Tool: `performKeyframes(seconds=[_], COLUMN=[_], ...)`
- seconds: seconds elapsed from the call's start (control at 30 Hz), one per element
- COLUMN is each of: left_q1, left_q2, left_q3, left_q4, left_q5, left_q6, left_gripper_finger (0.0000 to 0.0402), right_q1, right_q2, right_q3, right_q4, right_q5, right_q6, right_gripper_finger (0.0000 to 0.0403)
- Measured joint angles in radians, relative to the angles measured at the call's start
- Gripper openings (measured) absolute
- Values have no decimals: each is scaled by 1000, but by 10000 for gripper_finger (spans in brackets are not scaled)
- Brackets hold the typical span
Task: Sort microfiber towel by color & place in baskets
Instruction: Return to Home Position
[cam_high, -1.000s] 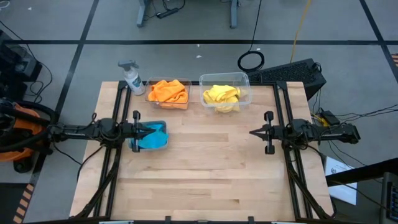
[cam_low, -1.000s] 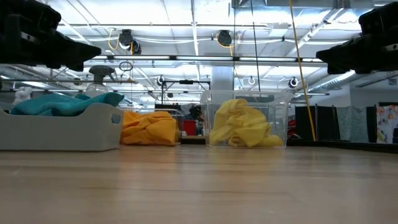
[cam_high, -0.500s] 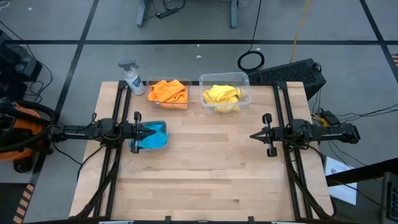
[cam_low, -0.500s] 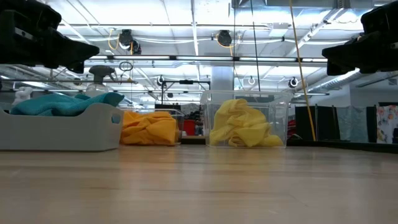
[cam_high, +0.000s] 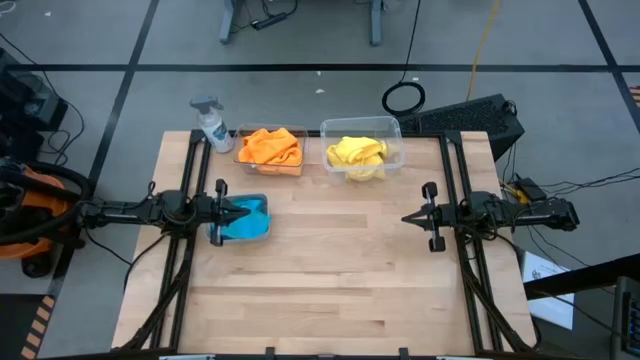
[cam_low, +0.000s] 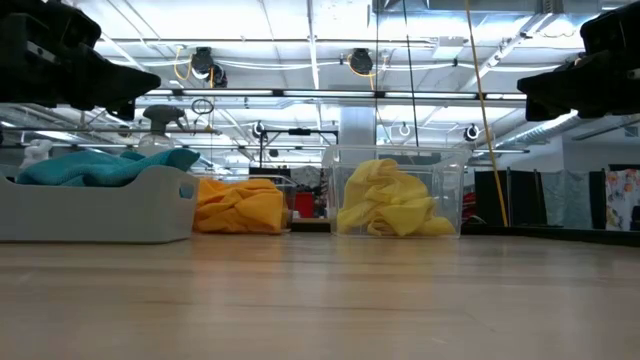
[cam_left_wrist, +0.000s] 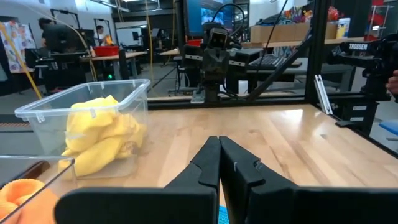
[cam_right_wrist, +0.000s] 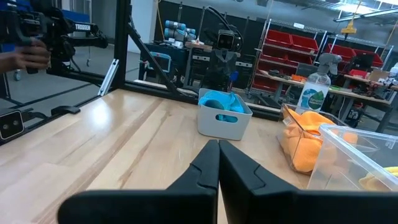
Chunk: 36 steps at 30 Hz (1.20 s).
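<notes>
Orange towels (cam_high: 270, 147) fill a basket (cam_high: 292, 168) at the table's far edge. Beside it, yellow towels (cam_high: 356, 152) lie in a clear basket (cam_high: 390, 128). Blue towels (cam_high: 252, 216) lie in a pale basket (cam_low: 110, 212) at the left. My left gripper (cam_high: 240, 211) is shut and points level just above that basket, touching nothing. My right gripper (cam_high: 404, 216) is shut and level over bare wood at the right, facing the left one. In the left wrist view the shut gripper (cam_left_wrist: 219, 144) points past the yellow towels (cam_left_wrist: 99, 134).
A white spray bottle (cam_high: 212, 124) stands at the far left corner next to the orange basket. Bare wood (cam_high: 340, 270) spans the middle and near half of the table. Metal frame rails (cam_high: 470, 280) run along both sides. A person's hand (cam_right_wrist: 25, 57) shows beyond the table.
My right gripper has rolled slightly about its own pointing line while staying in place and shut. The towels and baskets have not moved.
</notes>
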<state>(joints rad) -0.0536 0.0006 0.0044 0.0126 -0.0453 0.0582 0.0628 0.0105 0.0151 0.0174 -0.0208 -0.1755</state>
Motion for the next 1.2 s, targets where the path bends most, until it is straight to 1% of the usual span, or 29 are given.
performKeyframes(seconds=[1.2], left_q1=[0], left_q2=[0], left_q3=[0], left_q4=[14], left_q5=[-8], left_q6=[1], left_gripper_finger=[8], right_q1=[0], right_q2=[0], right_q3=[0], right_q4=[0], right_q5=[1], right_q6=[0], right_gripper_finger=[0])
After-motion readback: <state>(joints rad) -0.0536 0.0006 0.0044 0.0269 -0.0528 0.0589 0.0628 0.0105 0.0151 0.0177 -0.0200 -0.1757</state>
